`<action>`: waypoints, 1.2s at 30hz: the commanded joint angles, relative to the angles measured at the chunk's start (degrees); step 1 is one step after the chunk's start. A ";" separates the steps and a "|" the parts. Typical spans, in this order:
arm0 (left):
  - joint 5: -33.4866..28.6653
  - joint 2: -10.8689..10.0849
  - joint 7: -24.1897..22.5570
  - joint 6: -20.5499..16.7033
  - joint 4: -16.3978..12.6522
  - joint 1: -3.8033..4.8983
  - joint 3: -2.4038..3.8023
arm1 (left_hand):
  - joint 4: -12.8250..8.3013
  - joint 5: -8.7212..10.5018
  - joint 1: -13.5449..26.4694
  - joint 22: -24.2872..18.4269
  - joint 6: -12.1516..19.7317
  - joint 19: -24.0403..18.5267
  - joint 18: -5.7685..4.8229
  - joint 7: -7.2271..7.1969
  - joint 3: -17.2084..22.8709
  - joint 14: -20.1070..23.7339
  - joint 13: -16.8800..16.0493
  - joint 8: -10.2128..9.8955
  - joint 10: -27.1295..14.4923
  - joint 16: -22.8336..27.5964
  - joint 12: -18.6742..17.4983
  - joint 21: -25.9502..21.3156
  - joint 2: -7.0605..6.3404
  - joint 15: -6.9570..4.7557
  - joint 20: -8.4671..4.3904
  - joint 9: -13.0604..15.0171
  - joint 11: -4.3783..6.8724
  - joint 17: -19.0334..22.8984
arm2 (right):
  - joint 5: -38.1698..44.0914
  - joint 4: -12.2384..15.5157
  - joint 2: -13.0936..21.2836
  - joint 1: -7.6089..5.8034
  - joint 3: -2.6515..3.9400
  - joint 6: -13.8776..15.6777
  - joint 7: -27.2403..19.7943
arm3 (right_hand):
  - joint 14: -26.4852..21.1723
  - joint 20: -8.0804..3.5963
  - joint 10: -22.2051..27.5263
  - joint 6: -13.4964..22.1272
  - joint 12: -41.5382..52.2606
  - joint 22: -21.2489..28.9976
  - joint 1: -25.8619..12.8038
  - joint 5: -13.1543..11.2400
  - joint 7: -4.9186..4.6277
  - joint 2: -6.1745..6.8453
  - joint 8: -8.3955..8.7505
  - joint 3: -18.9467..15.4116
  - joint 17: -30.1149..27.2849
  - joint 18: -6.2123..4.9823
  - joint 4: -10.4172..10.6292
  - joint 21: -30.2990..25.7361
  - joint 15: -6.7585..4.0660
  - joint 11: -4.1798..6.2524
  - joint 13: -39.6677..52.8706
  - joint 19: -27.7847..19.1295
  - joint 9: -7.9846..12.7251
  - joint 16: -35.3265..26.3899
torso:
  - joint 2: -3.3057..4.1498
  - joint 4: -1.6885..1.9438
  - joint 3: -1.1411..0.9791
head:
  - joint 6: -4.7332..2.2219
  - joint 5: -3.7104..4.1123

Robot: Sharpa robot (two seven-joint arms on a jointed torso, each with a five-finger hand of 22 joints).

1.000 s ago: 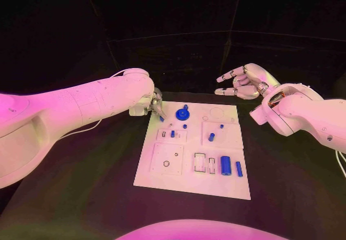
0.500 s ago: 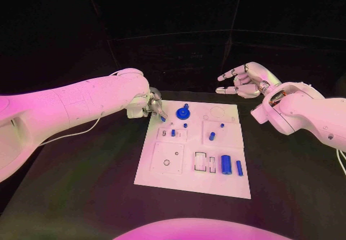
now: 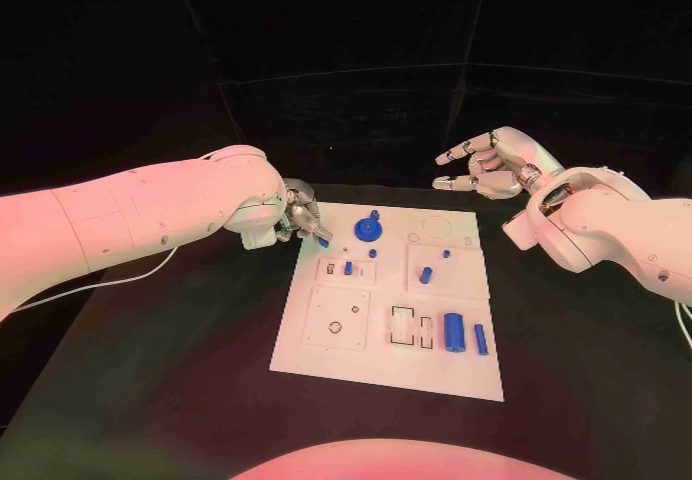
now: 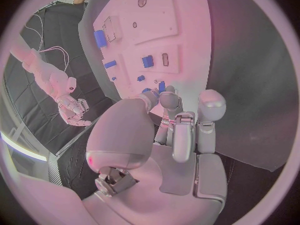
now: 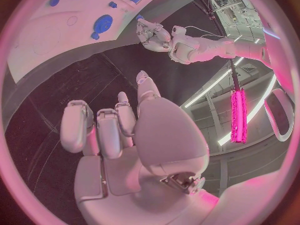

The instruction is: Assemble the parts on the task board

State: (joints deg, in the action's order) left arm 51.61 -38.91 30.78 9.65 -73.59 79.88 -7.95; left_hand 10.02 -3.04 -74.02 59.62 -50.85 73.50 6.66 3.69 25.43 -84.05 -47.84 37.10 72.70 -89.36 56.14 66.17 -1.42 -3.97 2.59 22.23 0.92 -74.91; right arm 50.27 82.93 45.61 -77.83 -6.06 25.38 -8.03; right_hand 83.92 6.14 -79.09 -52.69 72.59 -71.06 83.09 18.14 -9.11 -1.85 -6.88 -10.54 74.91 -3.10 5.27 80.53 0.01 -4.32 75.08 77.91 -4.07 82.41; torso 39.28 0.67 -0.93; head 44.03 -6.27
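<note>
The white task board (image 3: 368, 350) lies mid-table with several blue parts on it. A blue gear (image 3: 366, 229) stands near its far edge, a blue cylinder (image 3: 453, 332) on its near right. My left hand (image 3: 299, 218) hovers at the board's far left corner, fingers curled together, and seems to pinch a small blue part (image 3: 320, 241) at its fingertips. The left wrist view shows that part (image 4: 161, 86) just past the fingertips (image 4: 170, 99). My right hand (image 3: 488, 165) hangs raised beyond the far right corner, fingers apart, holding nothing. The right wrist view shows the gear (image 5: 102, 23) and my left hand (image 5: 153, 35).
Small blue pegs (image 3: 426, 273) stand in the board's middle rows, and a thin blue bar (image 3: 479, 338) lies beside the cylinder. Rectangular slots (image 3: 401, 325) sit just left of the cylinder, and a square plate with a hole (image 3: 335, 325) sits on the near left. Black table (image 3: 173, 350) surrounds the board.
My left hand has risen slightly at the board's far left corner, with the small blue part still at its fingertips. The right hand has barely moved.
</note>
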 commanded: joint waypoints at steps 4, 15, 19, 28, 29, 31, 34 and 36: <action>2.74 -1.83 -0.66 -5.33 -3.72 -0.29 -0.05 | -5.12 0.06 0.38 0.15 0.11 0.01 0.37 -0.42 6.12 -5.71 -0.04 0.64 0.55 -0.11 0.27 -0.09 -1.05 -0.33 -0.43 0.44 0.08 -14.05 | -0.30 -0.04 -0.03 -0.12 0.03 -0.79 -0.93 | 3.01 -0.15 0.21 0.11 -0.40 0.06 0.63 0.19 0.06 0.05 -0.30 -0.03 1.22 -1.16 -0.47 -0.31 -0.35 0.38 -0.17 -0.27 0.05 -0.29 | 0.02 0.03 0.02 | -0.21 -0.37; 5.62 -2.50 -1.82 -8.42 -6.63 -1.91 -0.15 | -5.19 0.07 0.94 0.04 -0.07 -0.05 0.41 -0.60 6.73 -5.71 0.14 1.25 0.67 -0.12 0.20 -0.25 -1.68 -0.42 -0.50 0.79 0.22 -14.08 | -0.30 0.16 0.13 -0.12 0.02 -0.71 -0.64 | 3.01 -0.15 0.21 0.11 -0.40 0.06 0.63 0.19 0.06 0.05 -0.30 -0.03 1.22 -1.16 -0.47 -0.31 -0.35 0.38 -0.17 -0.27 0.05 -0.29 | 0.07 -0.19 0.02 | -0.32 -0.49; 8.04 -2.40 -2.43 -8.58 -6.72 -2.31 -0.16 | -5.21 0.08 1.02 0.08 -0.08 -0.03 0.40 -0.63 6.83 -5.72 0.28 1.35 0.65 -0.14 0.10 -0.23 -1.81 -0.43 -0.52 0.85 0.24 -14.11 | -0.30 0.19 0.15 -0.12 0.02 -0.68 -0.55 | 3.02 -0.15 0.20 0.12 -0.37 0.03 0.72 0.19 0.05 -0.01 -0.30 -0.01 1.25 -1.16 -0.53 -0.30 -0.35 0.38 -0.15 -0.25 0.06 -0.28 | 0.08 -0.16 0.00 | -0.34 -0.51; 9.60 -2.17 -2.97 -7.08 -5.66 -3.43 -0.23 | -5.21 0.09 1.07 -0.08 -0.09 -0.12 0.44 -0.65 6.90 -5.71 0.65 1.41 0.53 -0.10 -0.19 -0.37 -1.88 -0.45 -0.53 0.89 0.26 -14.04 | -0.27 0.19 0.26 -0.11 0.02 -0.55 -0.03 | 3.02 -0.16 0.17 0.13 -0.32 0.03 0.73 0.19 0.04 -0.14 -0.30 0.00 1.26 -1.15 -0.52 -0.30 -0.34 0.36 -0.12 -0.24 0.06 -0.29 | 0.04 -0.11 0.01 | -0.50 -0.43; 9.65 -2.14 -3.02 -6.90 -5.60 -3.54 -0.24 | -5.20 0.11 1.13 -0.13 -0.09 -0.15 0.45 -0.66 6.92 -5.69 0.88 1.46 0.45 -0.07 -0.37 -0.42 -1.95 -0.45 -0.53 0.92 0.27 -13.98 | -0.28 0.17 0.25 -0.11 0.02 -0.55 -0.02 | 3.02 -0.16 0.17 0.14 -0.33 0.06 0.59 0.17 0.02 -0.24 -0.30 -0.05 1.25 -1.16 -0.42 -0.32 -0.33 0.34 -0.13 -0.26 0.07 -0.30 | 0.04 -0.11 0.02 | -0.50 -0.43; 9.71 -2.10 -3.13 -6.66 -5.54 -3.69 -0.25 | -5.18 0.13 1.21 -0.18 -0.11 -0.18 0.46 -0.68 6.94 -5.69 1.03 1.52 0.41 -0.06 -0.49 -0.47 -2.04 -0.46 -0.54 0.95 0.27 -13.96 | -0.28 0.15 0.22 -0.11 0.02 -0.55 0.01 | 3.01 -0.15 0.19 0.15 -0.37 0.10 0.43 0.12 0.00 -0.33 -0.30 -0.12 1.23 -1.17 -0.32 -0.36 -0.32 0.33 -0.17 -0.28 0.07 -0.32 | 0.09 -0.13 0.04 | -0.64 -0.45; 9.77 -2.00 -3.26 -6.34 -5.48 -3.89 -0.27 | -5.17 0.14 1.25 -0.16 -0.12 -0.17 0.46 -0.69 6.95 -5.69 1.05 1.55 0.41 -0.06 -0.51 -0.46 -2.08 -0.47 -0.55 0.97 0.28 -13.97 | -0.29 0.11 0.16 -0.10 0.01 -0.55 0.06 | 3.01 -0.15 0.19 0.16 -0.36 0.11 0.35 0.08 0.00 -0.36 -0.30 -0.15 1.23 -1.17 -0.27 -0.36 -0.32 0.32 -0.18 -0.28 0.07 -0.33 | 0.07 -0.15 0.02 | -0.70 -0.44; 9.79 -1.94 -3.30 -6.12 -5.43 -3.98 -0.28 | -5.15 0.16 1.33 -0.16 -0.14 -0.17 0.46 -0.71 6.97 -5.70 1.10 1.62 0.42 -0.09 -0.54 -0.47 -2.17 -0.47 -0.56 1.01 0.29 -14.01 | -0.29 0.06 0.14 -0.10 0.01 -0.57 0.11 | 3.01 -0.15 0.20 0.17 -0.39 0.12 0.27 0.03 -0.01 -0.39 -0.30 -0.19 1.22 -1.17 -0.21 -0.37 -0.31 0.31 -0.21 -0.29 0.08 -0.34 | 0.06 -0.15 0.02 | -0.69 -0.44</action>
State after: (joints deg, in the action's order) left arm 60.19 -40.93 28.54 2.60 -79.05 75.89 -8.24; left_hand 8.62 -2.68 -72.29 59.50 -50.99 73.30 6.66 3.56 28.24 -84.05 -46.79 38.34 73.02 -89.36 55.85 65.91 -3.56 -3.97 2.40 23.09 1.20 -74.91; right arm 50.15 82.95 45.79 -77.82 -6.08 24.96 -7.94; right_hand 83.93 6.14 -78.99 -52.69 72.34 -71.00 83.32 18.14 -9.11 -2.07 -6.88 -10.52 74.90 -3.10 4.93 80.53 0.01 -4.42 75.00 77.91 -4.07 82.42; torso 39.36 0.52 -0.91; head 43.34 -6.70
